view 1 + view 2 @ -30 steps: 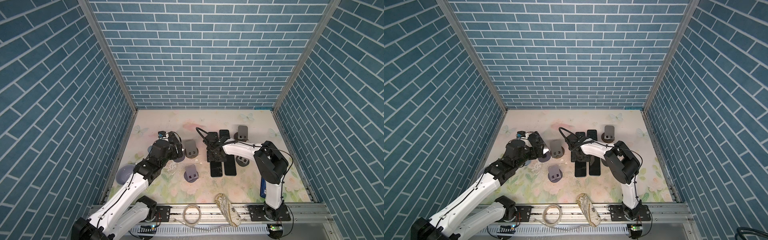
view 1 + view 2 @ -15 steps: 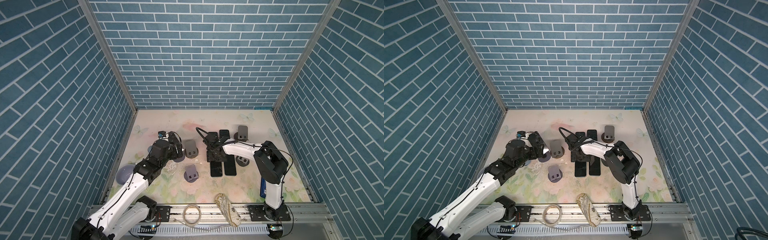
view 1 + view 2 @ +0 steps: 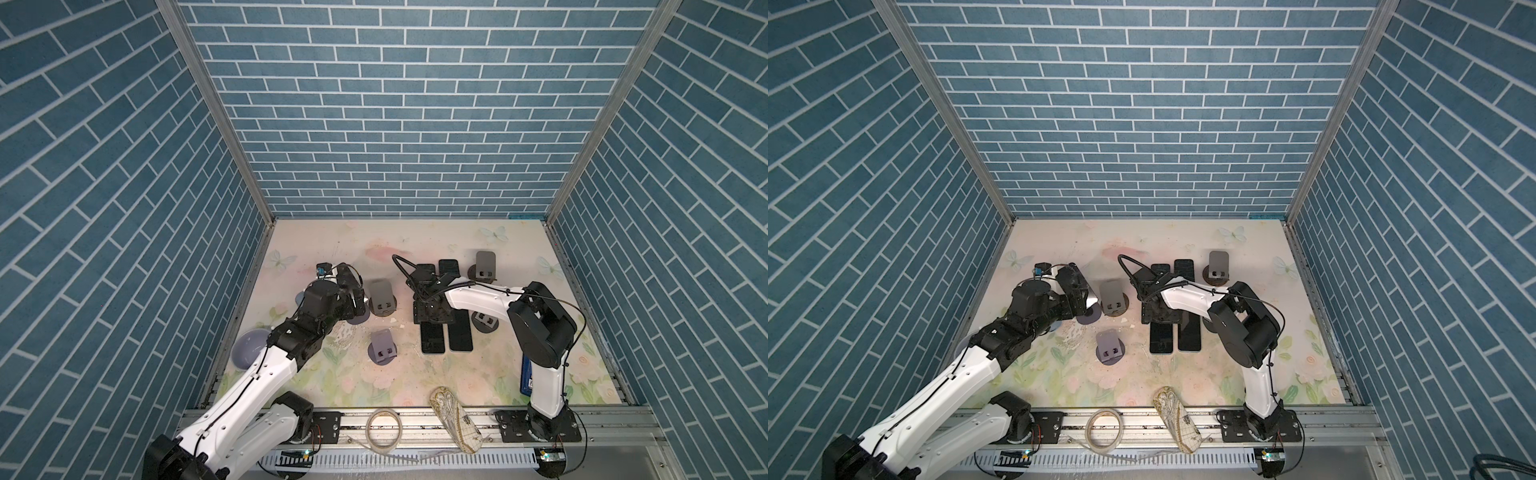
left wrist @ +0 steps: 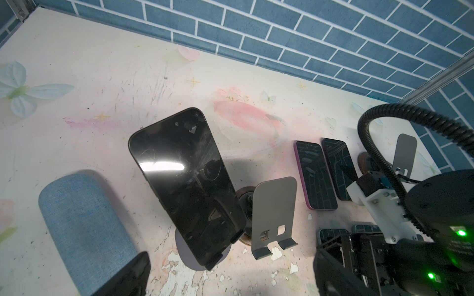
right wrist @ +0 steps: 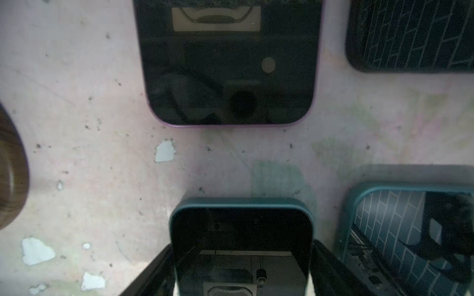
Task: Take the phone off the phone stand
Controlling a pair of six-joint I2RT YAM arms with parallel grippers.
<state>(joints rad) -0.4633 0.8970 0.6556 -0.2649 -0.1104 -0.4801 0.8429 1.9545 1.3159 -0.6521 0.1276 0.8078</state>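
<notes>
A black phone (image 4: 187,184) leans upright on a phone stand with a round purple base (image 4: 189,258). My left gripper (image 4: 230,258) is open wide just in front of it, one finger on each side and neither touching it. In both top views this gripper (image 3: 349,286) hides most of that phone. My right gripper (image 5: 242,246) is low over a teal-cased phone (image 5: 241,230) lying flat on the table. Its jaws flank the phone's long edges with thin strips of table showing between, so it is open. In a top view this gripper (image 3: 432,316) stands at the phone's far end.
Empty grey stands (image 3: 382,297) (image 3: 384,347) (image 3: 485,266) stand about. Three other phones (image 3: 460,336) (image 3: 426,270) (image 3: 449,266) lie flat. A blue fabric case (image 4: 84,225) lies beside the left gripper. A grey bowl (image 3: 249,347) is at the left edge and a patterned pouch (image 3: 455,417) at the front rail.
The right gripper's jaws have spread wider around the teal-cased phone lying on the table. The left arm and the phone on the stand have not moved.
</notes>
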